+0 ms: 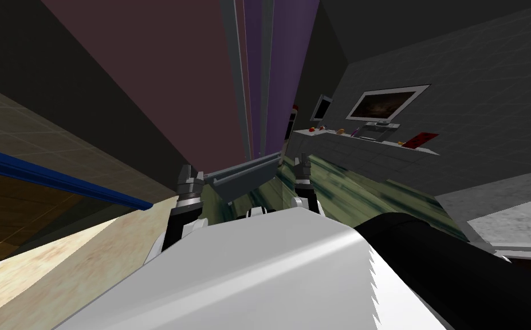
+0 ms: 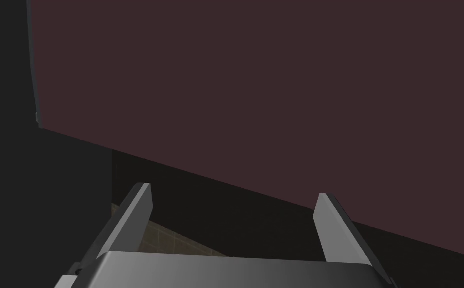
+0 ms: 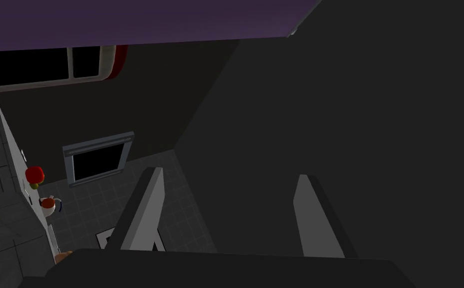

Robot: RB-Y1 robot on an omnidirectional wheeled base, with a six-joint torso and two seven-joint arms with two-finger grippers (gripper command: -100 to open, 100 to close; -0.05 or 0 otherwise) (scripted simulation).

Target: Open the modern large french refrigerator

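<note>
The left gripper [image 2: 233, 190] holds its two blades spread wide with nothing between them. Just past the tips comes a dark band, then a flat maroon-brown panel, the left door [image 2: 276, 90] of the refrigerator [image 1: 201, 86], close ahead and untouched. The right gripper [image 3: 229, 173] is spread and empty too. It faces a dark grey wall [image 3: 351, 125], with the purple right door [image 3: 125, 20] off to one side of its fingers.

In the head view both wrists rise side by side in front of the refrigerator, which towers straight ahead. Two tall grey handles [image 1: 238, 86] run along the seam between its doors. A short grey bar [image 1: 247, 172] lies crosswise between the wrists, low on the front. To the right, well apart, a counter [image 1: 361, 146] carries small items beneath a framed picture [image 1: 387, 103].
</note>
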